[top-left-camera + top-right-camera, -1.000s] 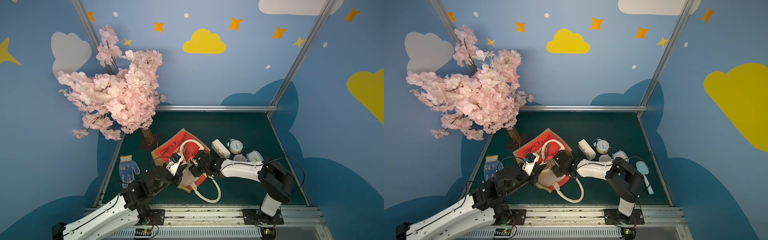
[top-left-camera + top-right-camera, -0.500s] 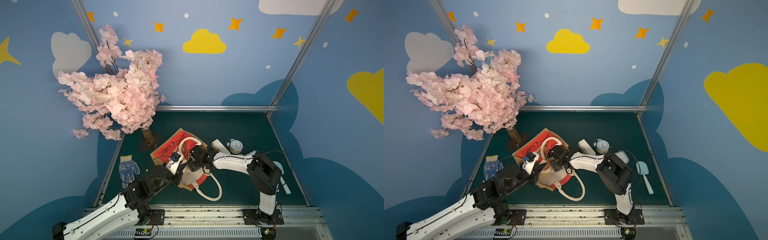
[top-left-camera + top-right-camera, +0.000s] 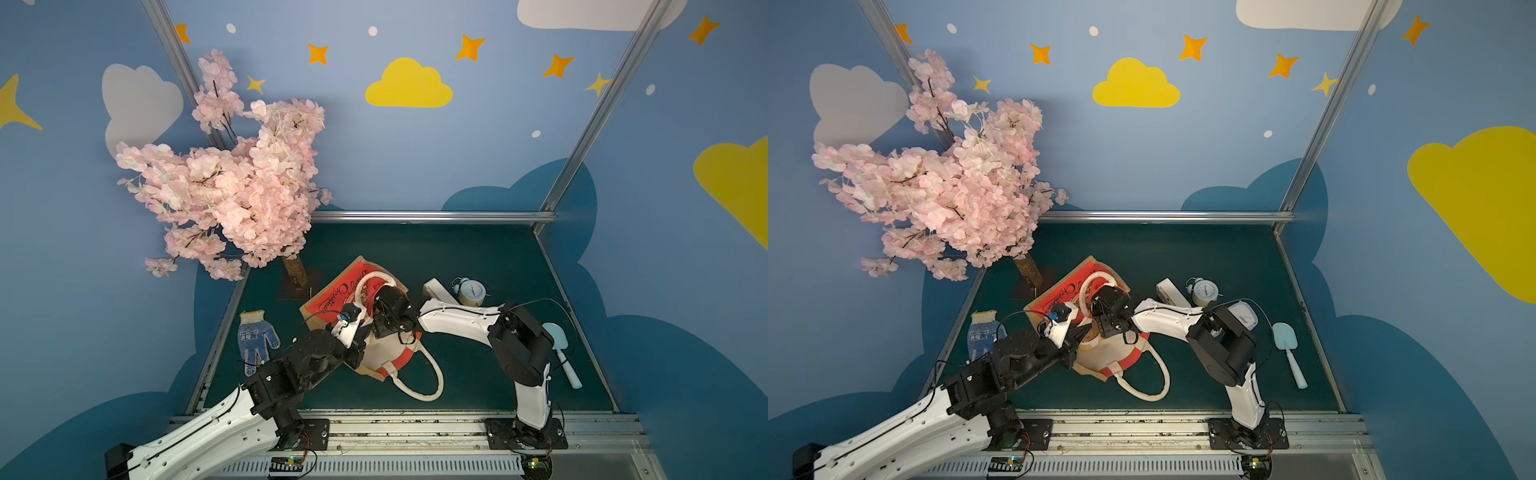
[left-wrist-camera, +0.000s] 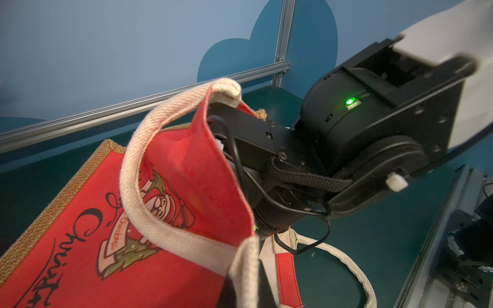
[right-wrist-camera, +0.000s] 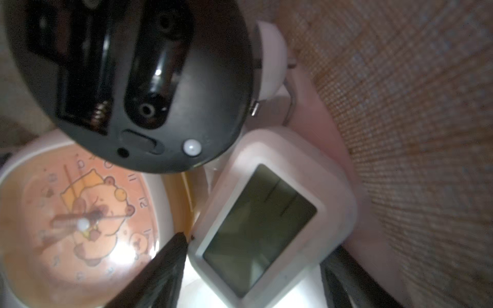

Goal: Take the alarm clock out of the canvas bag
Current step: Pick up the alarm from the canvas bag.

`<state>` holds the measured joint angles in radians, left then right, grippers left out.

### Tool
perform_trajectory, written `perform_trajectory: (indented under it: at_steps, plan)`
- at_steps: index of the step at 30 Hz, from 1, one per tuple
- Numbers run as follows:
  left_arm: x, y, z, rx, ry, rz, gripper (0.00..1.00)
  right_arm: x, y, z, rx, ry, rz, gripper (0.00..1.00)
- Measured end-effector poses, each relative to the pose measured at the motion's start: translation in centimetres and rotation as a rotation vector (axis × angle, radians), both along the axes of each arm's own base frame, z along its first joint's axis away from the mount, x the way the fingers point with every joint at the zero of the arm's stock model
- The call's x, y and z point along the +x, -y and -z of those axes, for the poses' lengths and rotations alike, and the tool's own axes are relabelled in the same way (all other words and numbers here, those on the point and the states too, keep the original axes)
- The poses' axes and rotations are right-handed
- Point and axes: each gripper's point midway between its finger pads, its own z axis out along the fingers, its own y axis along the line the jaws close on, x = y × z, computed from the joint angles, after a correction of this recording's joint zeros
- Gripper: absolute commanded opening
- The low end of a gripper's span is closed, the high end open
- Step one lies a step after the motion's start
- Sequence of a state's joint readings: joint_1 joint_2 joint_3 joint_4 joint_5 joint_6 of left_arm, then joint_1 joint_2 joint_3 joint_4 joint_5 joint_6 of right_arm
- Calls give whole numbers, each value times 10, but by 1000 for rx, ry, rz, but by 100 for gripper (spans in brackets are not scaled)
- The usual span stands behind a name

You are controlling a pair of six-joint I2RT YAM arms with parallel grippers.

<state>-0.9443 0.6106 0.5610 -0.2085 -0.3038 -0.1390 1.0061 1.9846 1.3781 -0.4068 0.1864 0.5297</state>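
The canvas bag (image 3: 332,295) (image 3: 1059,297) lies on its side on the green table, red printed face up. My left gripper (image 4: 248,266) (image 3: 359,332) is shut on the bag's cream handle at the rim and holds the mouth up. My right arm's wrist (image 3: 388,311) reaches into the mouth. Inside, my right gripper (image 5: 260,244) is open with a white digital alarm clock (image 5: 256,229) between its fingers (image 5: 170,264); one finger touches its corner. A cartoon-faced clock (image 5: 80,221) and a black-backed round clock (image 5: 138,80) lie beside it.
On the table to the right of the bag stand a pale blue twin-bell clock (image 3: 471,291), a white box clock (image 3: 434,289) and a square clock (image 3: 1244,316). A light blue scoop (image 3: 563,353) lies far right, a dotted glove (image 3: 255,338) left, a blossom tree (image 3: 232,187) behind.
My right arm has pushed deeper into the bag's mouth, toward the far left. The left gripper has kept its hold on the handle in the same place.
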Motion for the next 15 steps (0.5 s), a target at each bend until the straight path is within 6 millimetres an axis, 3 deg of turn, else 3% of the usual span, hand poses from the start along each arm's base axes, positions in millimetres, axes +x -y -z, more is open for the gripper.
perform_trajectory:
  at_steps: [7,12,15]
  plan:
    - [2,-5,-7,-3,18,-23,8,5,-4,0,-3,-33,90,43]
    - [0,-8,-11,-7,30,-23,8,6,0,-4,-13,-24,97,37]
    - [-1,-10,-11,-5,34,-21,8,4,3,-4,-29,-24,93,41]
